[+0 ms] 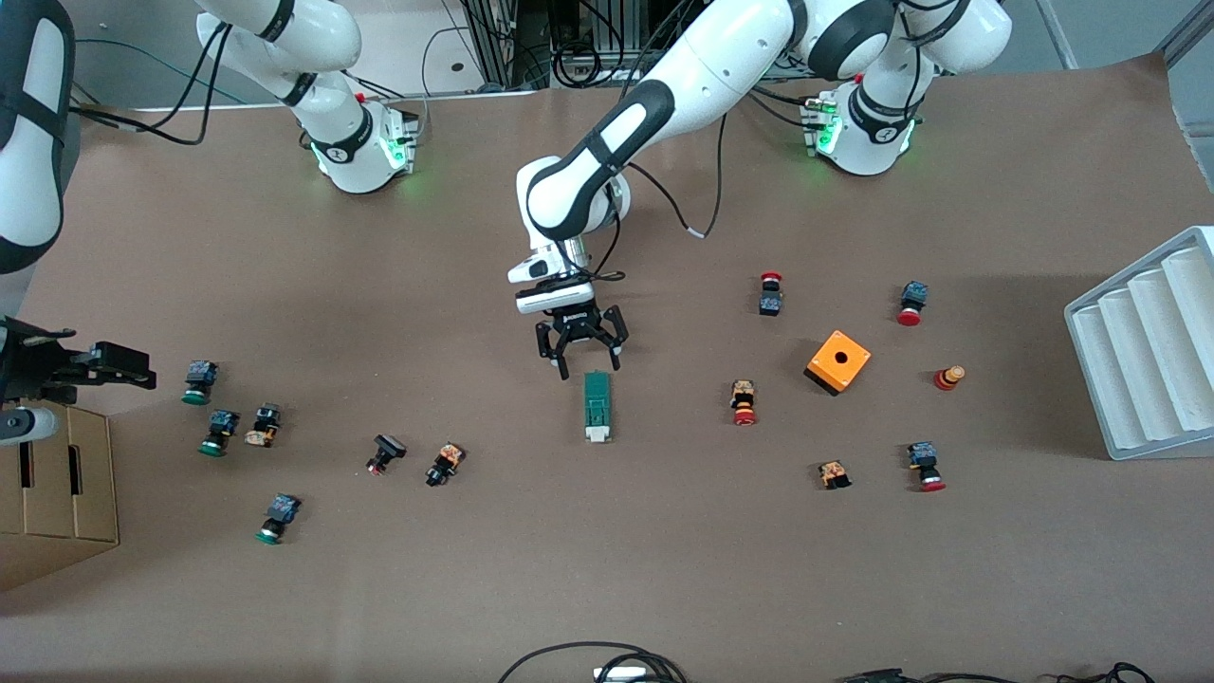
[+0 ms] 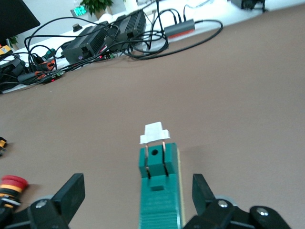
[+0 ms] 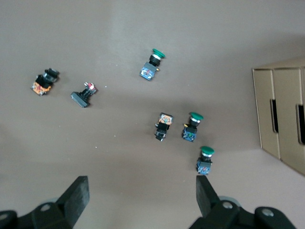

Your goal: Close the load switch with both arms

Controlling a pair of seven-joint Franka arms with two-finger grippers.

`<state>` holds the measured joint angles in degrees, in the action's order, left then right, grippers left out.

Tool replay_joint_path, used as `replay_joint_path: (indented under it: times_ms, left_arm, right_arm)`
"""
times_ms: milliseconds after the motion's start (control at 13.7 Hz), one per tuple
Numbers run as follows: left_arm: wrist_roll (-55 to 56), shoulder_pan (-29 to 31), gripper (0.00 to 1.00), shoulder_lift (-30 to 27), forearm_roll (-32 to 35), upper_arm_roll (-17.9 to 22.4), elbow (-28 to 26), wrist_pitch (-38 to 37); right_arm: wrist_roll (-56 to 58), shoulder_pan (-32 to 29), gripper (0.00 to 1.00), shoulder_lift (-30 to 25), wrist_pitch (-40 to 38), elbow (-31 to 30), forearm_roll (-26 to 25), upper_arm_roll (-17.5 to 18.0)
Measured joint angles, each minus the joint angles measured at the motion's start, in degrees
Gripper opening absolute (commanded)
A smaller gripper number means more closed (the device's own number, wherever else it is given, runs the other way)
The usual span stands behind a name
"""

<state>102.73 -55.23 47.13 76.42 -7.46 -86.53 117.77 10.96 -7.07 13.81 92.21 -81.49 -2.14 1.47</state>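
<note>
The load switch (image 1: 597, 406) lies flat mid-table, a narrow dark-green block with its white piece (image 1: 597, 433) at the end nearer the front camera. My left gripper (image 1: 587, 365) hangs open just over the switch's other end. In the left wrist view the switch (image 2: 159, 195) runs between the spread fingers (image 2: 71, 193), which do not touch it, and the white piece (image 2: 155, 133) points away. My right gripper (image 1: 142, 370) waits open over the right arm's end of the table. In its wrist view the right gripper (image 3: 142, 195) has only bare table between its fingers.
An orange box with a hole (image 1: 837, 361) and several red push buttons (image 1: 744, 402) lie toward the left arm's end. Green push buttons (image 1: 218, 433) lie toward the right arm's end, beside a cardboard box (image 1: 57, 493). A white ridged tray (image 1: 1148, 351) sits at the left arm's edge.
</note>
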Motion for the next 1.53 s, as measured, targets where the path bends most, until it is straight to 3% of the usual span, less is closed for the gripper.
replay_joint_path:
  times_ms: [365,875,1531]
  left_arm:
    - [-19.5,3.0,0.99,-5.1,-11.7,0.0,0.1,1.8]
    - [-37.5,7.4,0.99,-10.9,-26.6,0.2,0.5,2.1]
    - [-71.1,18.9,1.0,-16.4,-54.2,0.5,5.0,2.2]
  right_arm:
    - [-6.8,0.0,1.0,-2.5,-0.4,-2.0,0.0,0.7]
    - [-11.6,1.4,1.0,-3.4,-0.9,-2.4,2.0,0.7]
    - [-11.6,1.2,1.0,-3.7,-1.7,-2.4,2.6,0.0]
